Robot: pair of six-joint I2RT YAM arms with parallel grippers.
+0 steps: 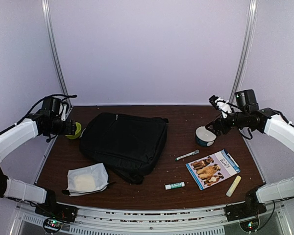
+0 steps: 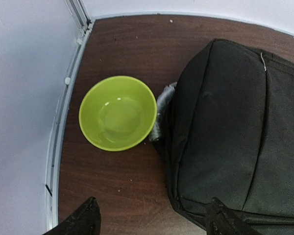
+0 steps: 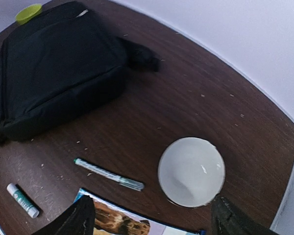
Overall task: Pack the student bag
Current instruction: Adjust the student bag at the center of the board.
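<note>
Packing not started, I judge. Student bag [image 1: 123, 142] lies flat, looks closed, ahead-right of left gripper [image 2: 154, 218], well ahead-left of right gripper [image 3: 154, 215]. Both jaws wide open, empty. Marker [image 3: 108, 175], glue stick [image 3: 22, 200], picture book [image 1: 213, 168], pouch [image 1: 87, 178] loose outside bag. Green bowl [image 2: 117, 112] just ahead of left jaws, white bowl [image 3: 191, 171] just ahead of right; I steer round both.

Lab test cell: plain white walls [image 1: 147, 49], metal frame posts [image 1: 56, 54], brown tabletop [image 1: 186, 128] w/ 2 arms [image 1: 14, 138].
</note>
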